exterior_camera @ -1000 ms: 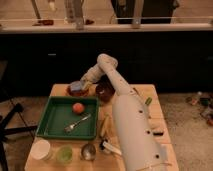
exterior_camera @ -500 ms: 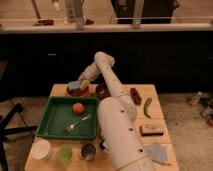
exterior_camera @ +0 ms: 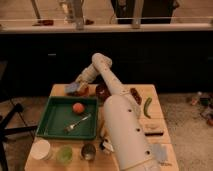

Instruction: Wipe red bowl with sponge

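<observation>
My gripper [exterior_camera: 76, 88] is at the back left corner of the table, at the end of the arm that reaches over from the front. It is shut on the sponge [exterior_camera: 71, 88], a small blue-grey block. The sponge sits low over the red bowl [exterior_camera: 83, 92], of which only a bright red-orange edge shows to the right of the sponge. I cannot tell whether the sponge touches the bowl.
A dark maroon bowl [exterior_camera: 102, 92] stands right of the red bowl. A green tray [exterior_camera: 56, 125] holds an orange fruit [exterior_camera: 78, 107] and a fork [exterior_camera: 76, 124]. Cups [exterior_camera: 41, 149] line the front edge. A green pepper [exterior_camera: 147, 107], a brown bar [exterior_camera: 153, 130] and a pale cloth [exterior_camera: 159, 152] lie on the right.
The arm's large link has swung left, uncovering the right side of the table. The gripper with the sponge has stayed over the red bowl, shifting only slightly.
</observation>
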Tool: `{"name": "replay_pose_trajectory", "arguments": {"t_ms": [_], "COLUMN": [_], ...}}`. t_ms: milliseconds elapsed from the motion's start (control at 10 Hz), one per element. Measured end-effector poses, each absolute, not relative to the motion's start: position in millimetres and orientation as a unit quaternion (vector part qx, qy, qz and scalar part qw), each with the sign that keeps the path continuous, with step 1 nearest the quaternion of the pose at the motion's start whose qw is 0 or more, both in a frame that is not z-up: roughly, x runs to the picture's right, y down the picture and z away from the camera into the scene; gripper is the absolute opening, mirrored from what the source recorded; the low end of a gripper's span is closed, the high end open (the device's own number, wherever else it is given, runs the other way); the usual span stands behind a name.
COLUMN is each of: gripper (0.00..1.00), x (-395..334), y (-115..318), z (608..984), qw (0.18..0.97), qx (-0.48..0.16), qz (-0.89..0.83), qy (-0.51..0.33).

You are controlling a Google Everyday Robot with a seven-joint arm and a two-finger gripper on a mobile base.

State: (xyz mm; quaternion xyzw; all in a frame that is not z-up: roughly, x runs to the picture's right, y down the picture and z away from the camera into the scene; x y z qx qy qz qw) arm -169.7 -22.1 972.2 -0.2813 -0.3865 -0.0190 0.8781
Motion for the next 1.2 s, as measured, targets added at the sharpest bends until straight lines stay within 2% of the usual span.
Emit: {"name": "replay_pose_trajectory", "arguments": {"t_ms": [500,1200], "gripper": [0.17,0.17], "x": [-143,-142], "y": [-9,-35], "z": [978,988], "qw": [0.881,0.890], "qx": [-0.295,-0.282], "qz": [0.004,0.006], "qy": [-0.369,-0.359]}}
